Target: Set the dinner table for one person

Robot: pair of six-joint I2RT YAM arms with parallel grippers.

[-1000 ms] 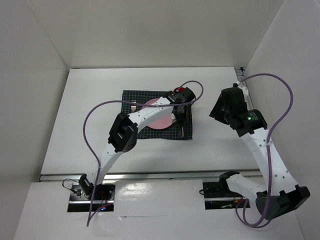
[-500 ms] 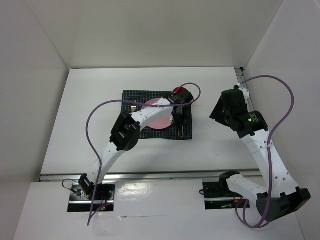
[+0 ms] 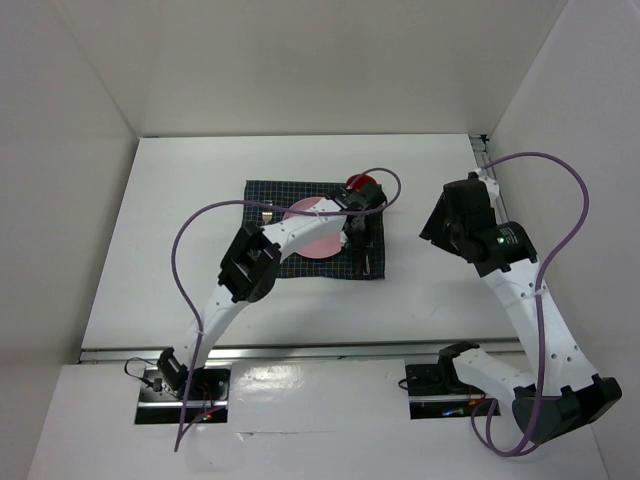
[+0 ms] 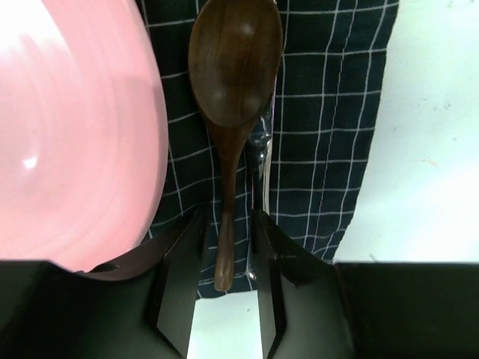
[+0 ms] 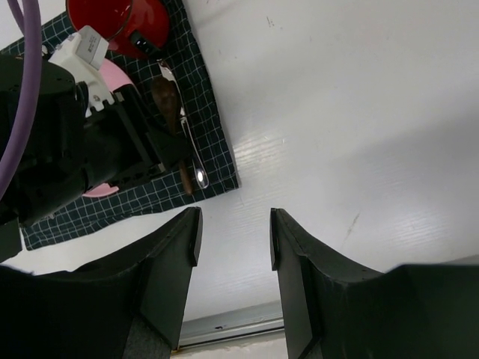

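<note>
The white worktop (image 3: pixel 180 250) spreads beneath both arms, a dark checked mat (image 3: pixel 265 192) near its middle. On the mat sit a pink plate (image 3: pixel 320 245), a red cup (image 3: pixel 360 183) and a wooden spoon (image 4: pixel 233 60) just right of the plate. The left claw (image 4: pixel 227 224) straddles the spoon's handle, jaws apart; the right claw (image 5: pixel 233 224) hangs agape over bare worktop.

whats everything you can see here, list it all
dinner table: one, white, under everything
cloth mat: one, dark navy checked, mid-table
plate: one, pink, on the mat
wooden spoon: one, dark brown, on the mat right of the plate
metal utensil: one, silver, alongside the spoon; kind unclear
cup: one, red, mat's far right corner
small pale item: one, left of the plate; unidentifiable
cables: two, purple, one per arm
left gripper: black, open, straddling the spoon's handle
right gripper: black, open, above bare table
</note>
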